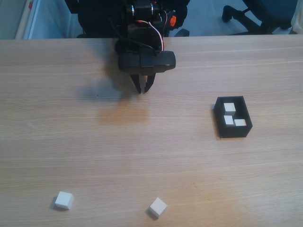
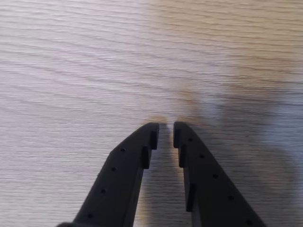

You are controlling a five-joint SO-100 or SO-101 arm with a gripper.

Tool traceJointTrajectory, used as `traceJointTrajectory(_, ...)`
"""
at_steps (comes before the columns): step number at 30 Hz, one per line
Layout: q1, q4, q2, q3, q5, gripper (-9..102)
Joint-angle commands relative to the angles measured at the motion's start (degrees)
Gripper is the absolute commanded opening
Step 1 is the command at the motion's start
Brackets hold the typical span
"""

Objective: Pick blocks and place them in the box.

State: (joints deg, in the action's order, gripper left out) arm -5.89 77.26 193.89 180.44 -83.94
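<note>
The black box (image 1: 234,132) sits at the right of the table in the fixed view, with three white blocks in it, one of them at the back (image 1: 229,107). Two more white blocks lie loose near the front edge, one at the left (image 1: 64,200) and one nearer the middle (image 1: 158,207). My gripper (image 1: 143,90) hangs at the back centre of the table, far from every block and well left of the box. In the wrist view the gripper (image 2: 166,130) points at bare wood, its black fingertips a thin slit apart with nothing between them.
The wooden table (image 1: 142,151) stretches wide between the gripper and the loose blocks. Beyond its far edge stand the arm's base (image 1: 142,14) and a chair's legs (image 1: 246,14).
</note>
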Motion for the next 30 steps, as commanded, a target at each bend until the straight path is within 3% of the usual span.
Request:
traceJointTrajectory(1, -0.8, 4.1, 1.6, 3.5, 0.8, 0)
traceJointTrajectory(30, -3.7, 3.4, 1.6, 3.5, 6.2, 0)
